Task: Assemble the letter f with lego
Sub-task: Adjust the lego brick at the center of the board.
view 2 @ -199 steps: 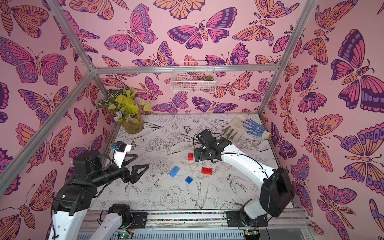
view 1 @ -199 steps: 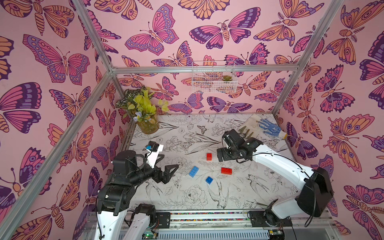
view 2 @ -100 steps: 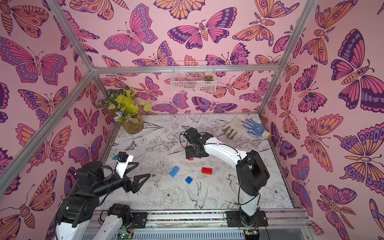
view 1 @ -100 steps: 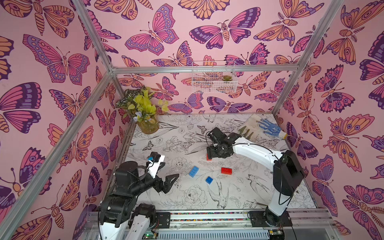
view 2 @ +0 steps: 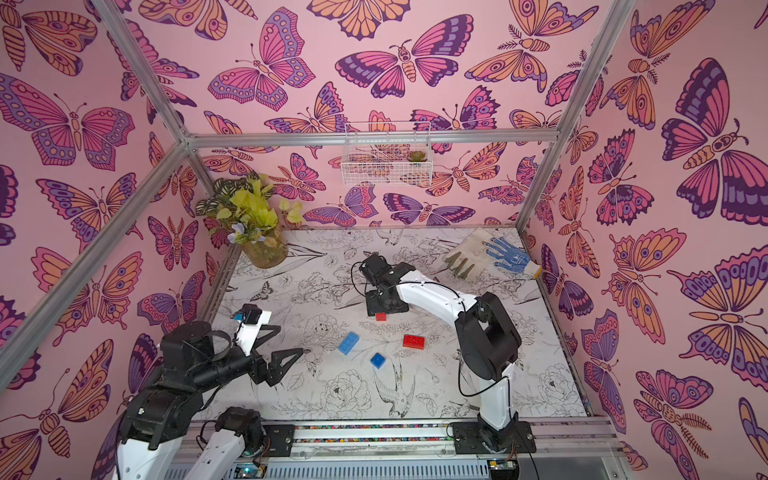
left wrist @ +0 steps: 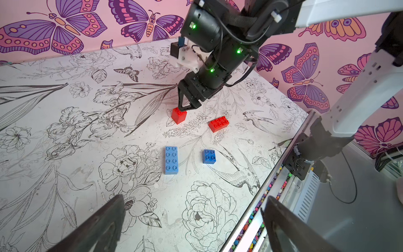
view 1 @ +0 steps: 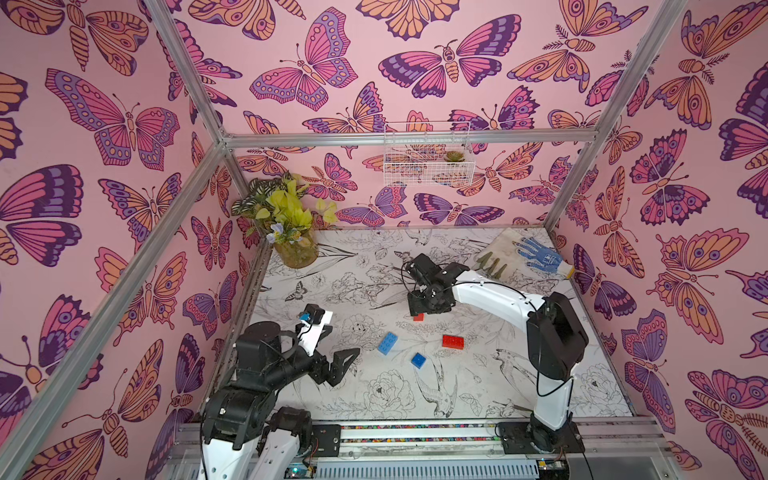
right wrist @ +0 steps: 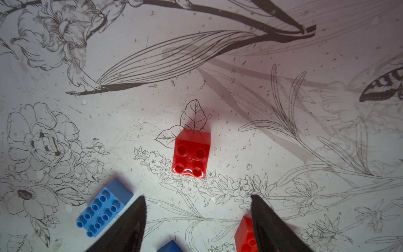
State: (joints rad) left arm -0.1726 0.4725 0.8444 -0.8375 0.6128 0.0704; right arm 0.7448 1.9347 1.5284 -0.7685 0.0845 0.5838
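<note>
Four lego bricks lie apart on the flower-print table. The short red brick (view 1: 418,317) (right wrist: 191,152) sits just past my right gripper's tips. The longer red brick (view 1: 453,341) (right wrist: 245,235), the longer blue brick (view 1: 387,343) (right wrist: 104,207) and the short blue brick (view 1: 418,360) (left wrist: 209,156) lie nearer the front. My right gripper (right wrist: 197,196) (left wrist: 187,107) points down at the table, open, with only bare table between its fingers. My left gripper (left wrist: 195,197) (view 1: 345,365) hovers wide open at the front left, away from the bricks. No joined letter f shows.
A vase of plants (view 1: 295,249) stands at the back left corner. Work gloves (view 1: 528,253) lie at the back right. A wire basket (view 1: 428,162) hangs on the back wall. The arms' base rail (view 1: 415,432) runs along the front edge.
My right gripper has swung left to the short red brick and its jaws have narrowed. My left arm has lowered a little.
</note>
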